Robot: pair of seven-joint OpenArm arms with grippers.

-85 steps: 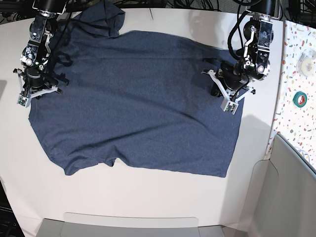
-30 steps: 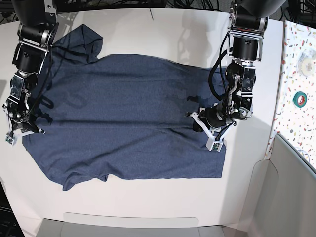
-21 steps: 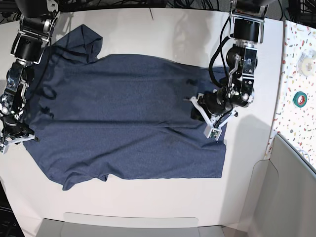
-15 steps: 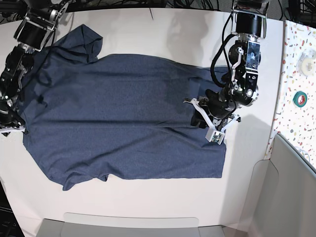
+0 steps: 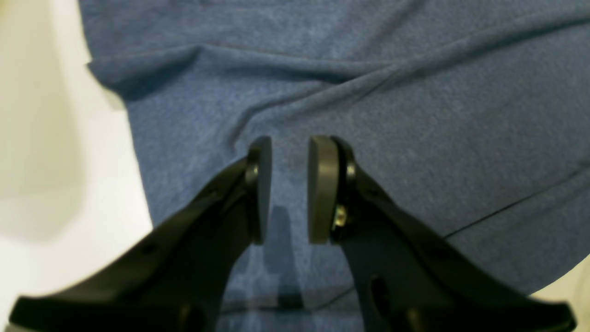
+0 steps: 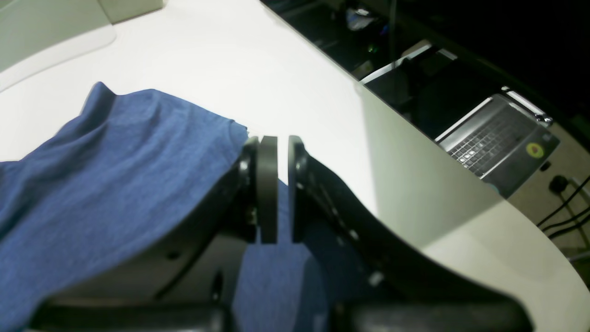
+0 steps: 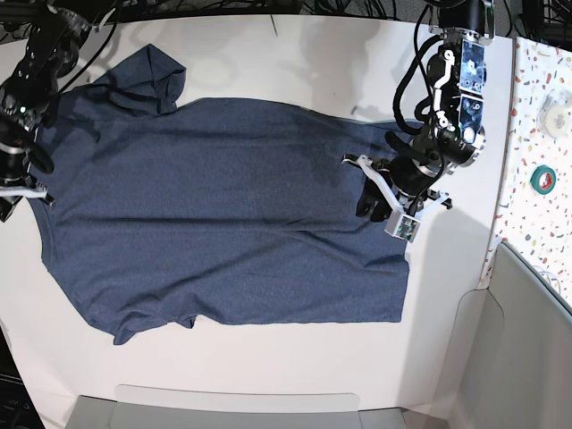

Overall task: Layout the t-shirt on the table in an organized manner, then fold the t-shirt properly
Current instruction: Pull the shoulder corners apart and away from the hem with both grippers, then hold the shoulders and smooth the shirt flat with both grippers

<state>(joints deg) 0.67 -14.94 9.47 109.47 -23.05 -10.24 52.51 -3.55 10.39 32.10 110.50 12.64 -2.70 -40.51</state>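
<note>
The dark navy t-shirt [image 7: 223, 206] lies spread flat on the white table [image 7: 268, 366], one sleeve bunched at the back left [image 7: 152, 76]; no lettering shows. My left gripper [image 7: 368, 204] hovers over the shirt's right edge. In the left wrist view it [image 5: 289, 184] is slightly open and empty above wrinkled cloth [image 5: 415, 115], next to bare table [image 5: 55, 184]. My right gripper [image 7: 27, 195] is at the shirt's left edge. In the right wrist view its jaws [image 6: 282, 184] are nearly closed and empty, high above the shirt.
A speckled strip [image 7: 536, 54] at the right holds a green tape roll [image 7: 542, 179] and a white roll [image 7: 556, 112]. A grey bin [image 7: 527, 357] stands at the front right and a grey tray [image 7: 241, 407] along the front. A laptop [image 6: 498, 138] sits beyond the table's left edge.
The shirt slid toward the front left, then stayed put. In the last second both grippers moved toward the back; the left one rose off the shirt's right edge.
</note>
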